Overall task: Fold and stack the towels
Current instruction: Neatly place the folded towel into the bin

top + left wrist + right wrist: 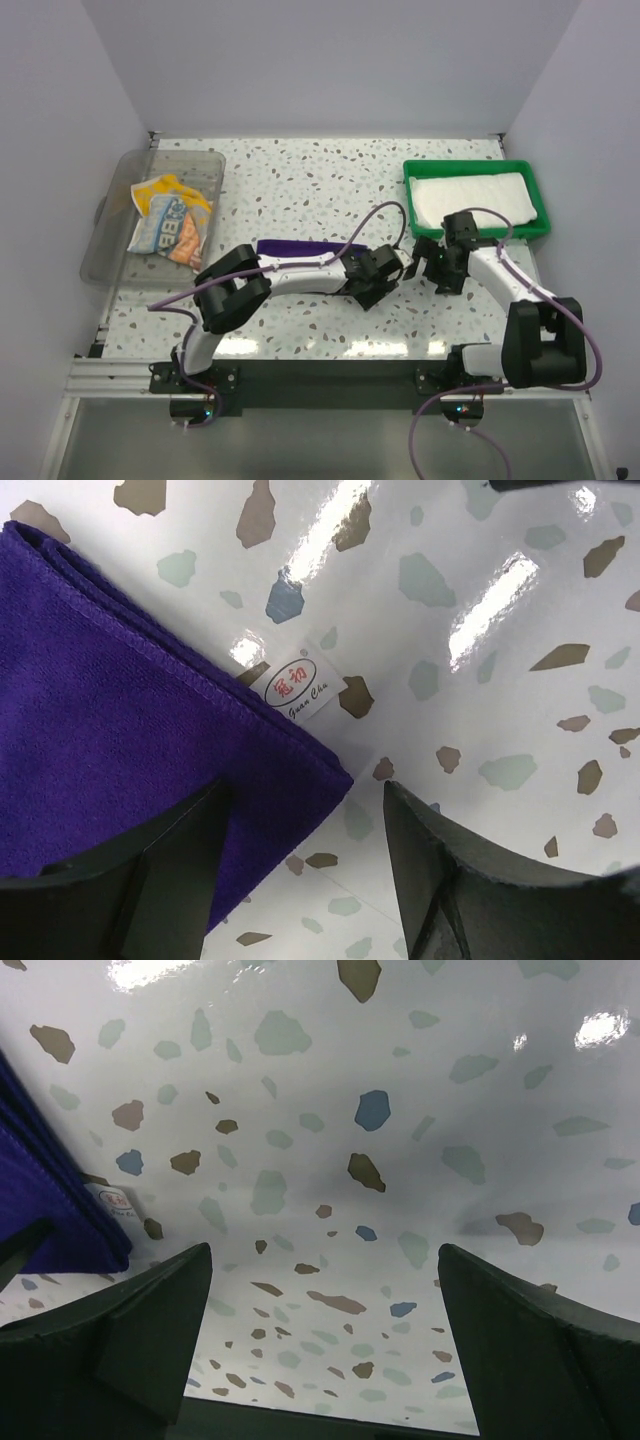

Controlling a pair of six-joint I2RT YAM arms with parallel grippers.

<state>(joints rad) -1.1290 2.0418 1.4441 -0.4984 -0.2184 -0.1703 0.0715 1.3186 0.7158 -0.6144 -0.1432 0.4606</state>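
Speckled tabletop [300, 170], purple towel [120, 710] corner under spread left end effector [302, 790], right end effector [325, 1252] spread

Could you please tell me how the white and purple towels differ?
The white towel lies in the green tray at the far right; the purple towel lies on the table near the middle. The white towel is almost fully in view; the left arm hides part of the purple towel. Both lie flat.

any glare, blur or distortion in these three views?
Top external: even light, sharp, soft reflections on the table near its front edge. Left wrist: hard glare streaks on the table; purple towel and its label crisp. Right wrist: glare patches up top, mild wide-angle stretch, right gripper fingers dark and featureless.
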